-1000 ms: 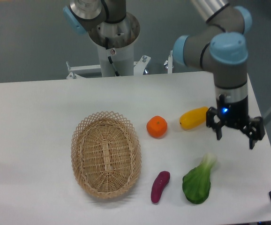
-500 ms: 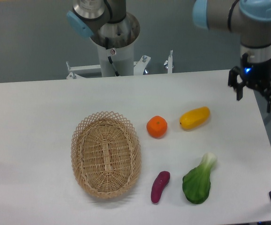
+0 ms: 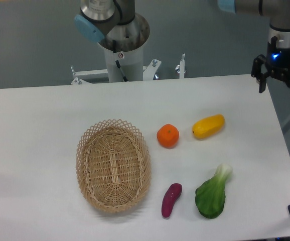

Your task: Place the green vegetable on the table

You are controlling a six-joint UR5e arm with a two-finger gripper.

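The green vegetable lies flat on the desk near the front right corner, its pale stalk pointing up toward the right edge and its dark leaves toward the front edge. Nothing touches it. Just to its left lies a small purple vegetable, apart from it. Further back, toward the right edge, rests a yellow vegetable, with an orange beside it nearer the middle. A wicker basket sits left of the orange, toward the front.

The hand hangs above the back right corner, well apart from the vegetable. Its fingers are spread and hold nothing; the right finger is partly cut off by the picture's edge. The arm above it is also cut off at the top.
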